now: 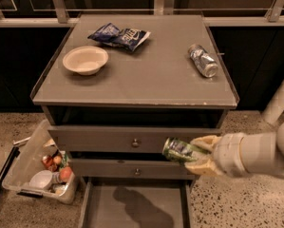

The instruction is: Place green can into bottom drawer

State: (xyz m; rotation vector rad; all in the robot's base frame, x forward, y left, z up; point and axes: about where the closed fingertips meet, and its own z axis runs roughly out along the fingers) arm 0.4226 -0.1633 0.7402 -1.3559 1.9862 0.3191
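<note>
The green can [178, 150] lies on its side in my gripper [198, 155], whose tan fingers are shut on it. My arm comes in from the right. The can hangs in front of the upper drawers of the grey cabinet, right of centre, above the right part of the bottom drawer [132, 208]. That drawer is pulled out, and its flat grey floor shows with the arm's shadow on it.
On the cabinet top [146, 80] are a beige bowl [85, 59], a blue snack bag [118, 36] and a silver-grey can [203, 61] on its side. A clear bin [34, 167] with food items stands on the floor at left. The two upper drawers are closed.
</note>
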